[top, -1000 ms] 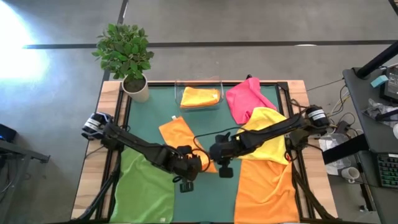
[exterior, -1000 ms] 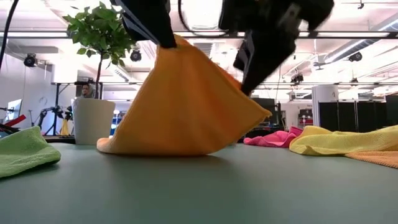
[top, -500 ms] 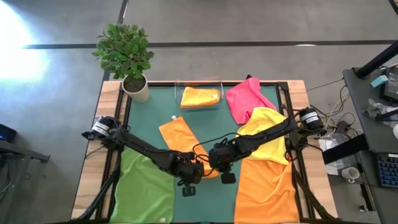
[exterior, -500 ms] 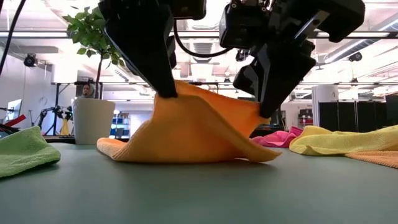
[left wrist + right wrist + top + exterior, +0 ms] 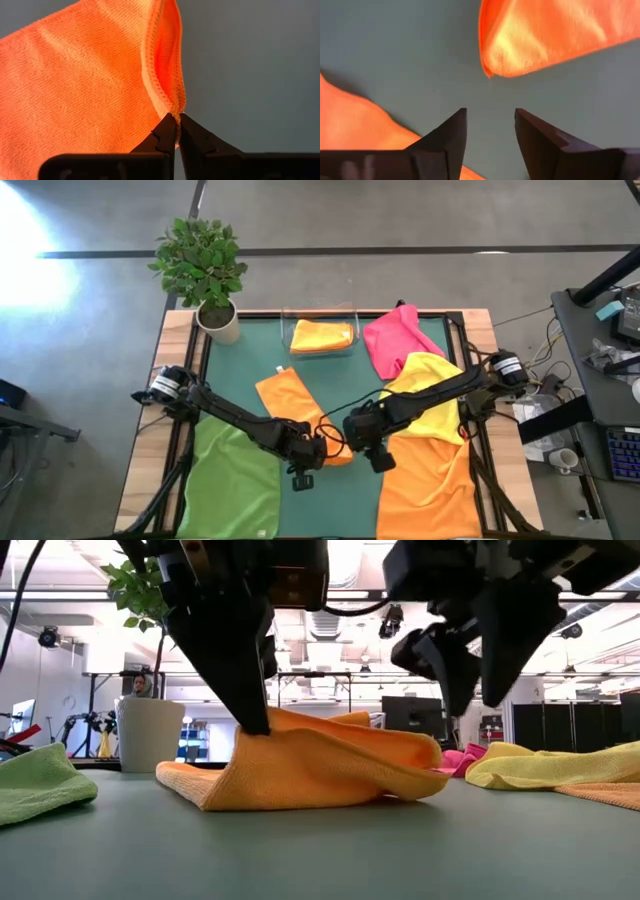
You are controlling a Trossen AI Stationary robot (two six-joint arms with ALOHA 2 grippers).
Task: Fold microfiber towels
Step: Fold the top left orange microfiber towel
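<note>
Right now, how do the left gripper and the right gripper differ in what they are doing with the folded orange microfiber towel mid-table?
The left gripper is shut on an edge of the folded orange microfiber towel; the right gripper is open and holds nothing. The left gripper touches the cloth; the right gripper hangs above the green table mat, clear of the towel's corner. Both sit low at mid-table, close to each other.

Overhead, table-level, two close wrist views

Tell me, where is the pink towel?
In the high view, the pink towel lies at the far right of the green mat, right of the clear tray and touching the yellow towel.
</note>
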